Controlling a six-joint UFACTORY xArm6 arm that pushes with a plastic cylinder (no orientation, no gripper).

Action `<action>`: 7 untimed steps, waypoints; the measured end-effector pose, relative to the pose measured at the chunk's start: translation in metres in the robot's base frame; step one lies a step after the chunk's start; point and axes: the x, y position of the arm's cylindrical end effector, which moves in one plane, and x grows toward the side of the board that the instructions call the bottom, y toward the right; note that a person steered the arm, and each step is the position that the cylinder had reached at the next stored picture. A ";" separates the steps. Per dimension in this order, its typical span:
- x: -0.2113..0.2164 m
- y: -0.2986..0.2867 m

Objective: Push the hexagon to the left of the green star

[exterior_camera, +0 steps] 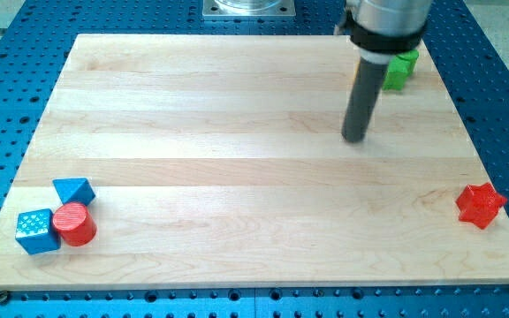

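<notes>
My tip [355,139], a bare rod end with no jaws to open, sits on the surface [193,106] touching no block; the green block [402,69], half hidden, lies beyond it toward the view's top right, and I can make out no hexagon, only a yellowish sliver [353,78] at the rod's edge.

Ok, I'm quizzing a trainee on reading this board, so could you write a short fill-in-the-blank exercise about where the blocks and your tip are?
1. The red star lies near the view's ____ edge of the board.
2. The red cylinder touches a blue cube in the view's bottom ____ corner.
3. My tip rests below and to the view's left of the ____ block.
4. The block just above the red cylinder is a blue ____.

Missing words: right; left; green; triangle
</notes>
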 end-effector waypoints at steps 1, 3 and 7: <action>0.017 0.059; 0.058 0.165; 0.134 0.129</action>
